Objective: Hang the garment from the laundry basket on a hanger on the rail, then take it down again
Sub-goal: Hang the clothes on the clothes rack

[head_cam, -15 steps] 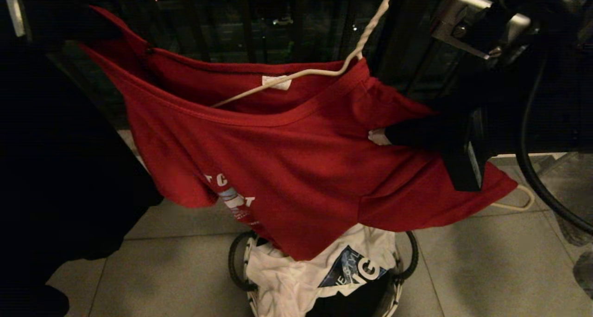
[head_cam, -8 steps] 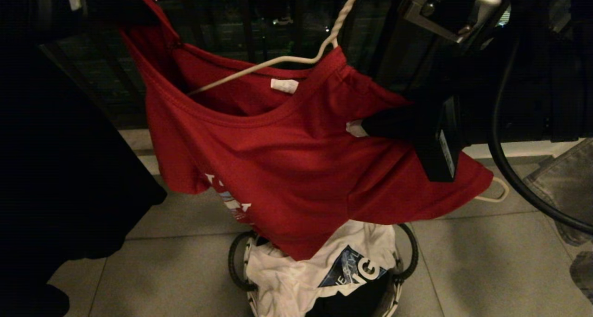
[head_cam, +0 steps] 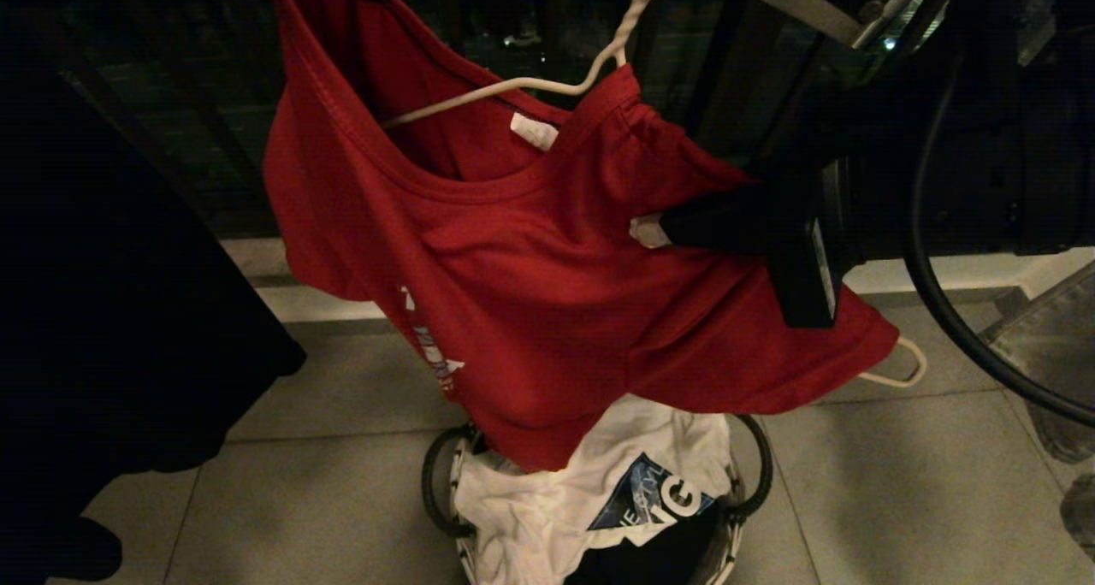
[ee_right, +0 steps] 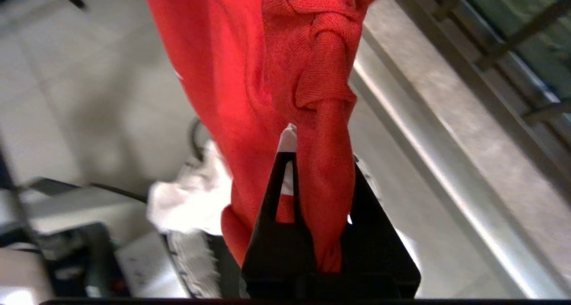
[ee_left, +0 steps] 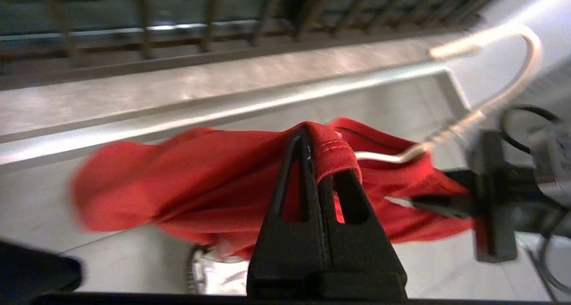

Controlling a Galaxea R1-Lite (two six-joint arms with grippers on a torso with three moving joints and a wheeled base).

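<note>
Tiled floor (head_cam: 855, 499) below: both grippers, left (ee_left: 322, 162) and right (head_cam: 663, 230), clamped garment (head_cam: 530, 311) half-threaded on hanger (head_cam: 513, 93); next, seat left shoulder.

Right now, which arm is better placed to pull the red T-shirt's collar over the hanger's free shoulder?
Probably the left. Its end effector is clamped on the red T-shirt's collar hem, up beside the white wire hanger. The right end effector pinches the cloth lower, at the other shoulder.

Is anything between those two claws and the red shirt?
No. The left gripper pinches the red shirt directly, and the right gripper pinches another fold. The white hanger sits inside its neck.
</note>
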